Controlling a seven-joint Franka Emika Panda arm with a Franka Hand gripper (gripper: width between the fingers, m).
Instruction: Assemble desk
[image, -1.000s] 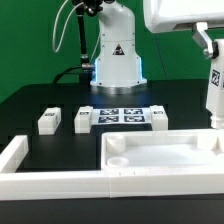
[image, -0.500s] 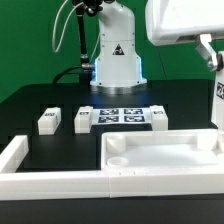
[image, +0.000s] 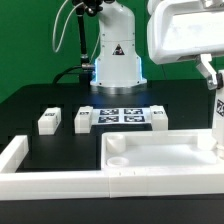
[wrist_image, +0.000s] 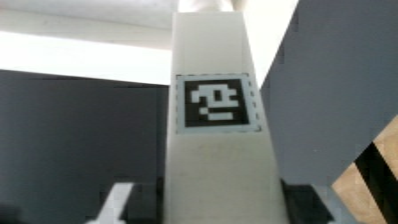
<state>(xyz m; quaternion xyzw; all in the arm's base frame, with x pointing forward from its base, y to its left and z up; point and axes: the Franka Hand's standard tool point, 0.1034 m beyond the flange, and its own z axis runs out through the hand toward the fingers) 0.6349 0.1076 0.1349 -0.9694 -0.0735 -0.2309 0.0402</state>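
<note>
Pinching with the tool (wrist_image: 210, 208) an upright leg (image: 215, 112), tagged face toward the wrist camera. Holding it at the tabletop (image: 160, 158) corner on the exterior view's right, possibly touching the rim, hard telling. Leaving three more legs (image: 82, 120) lying beyond the tabletop, flanking the marker board (image: 120, 115). Risking a missed corner hole: any tilt or slip in the pinch probably jamming the leg against the rim or shoving the tabletop aside.

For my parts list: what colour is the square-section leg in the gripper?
White leg, black-and-white tag; wrist view best.
</note>
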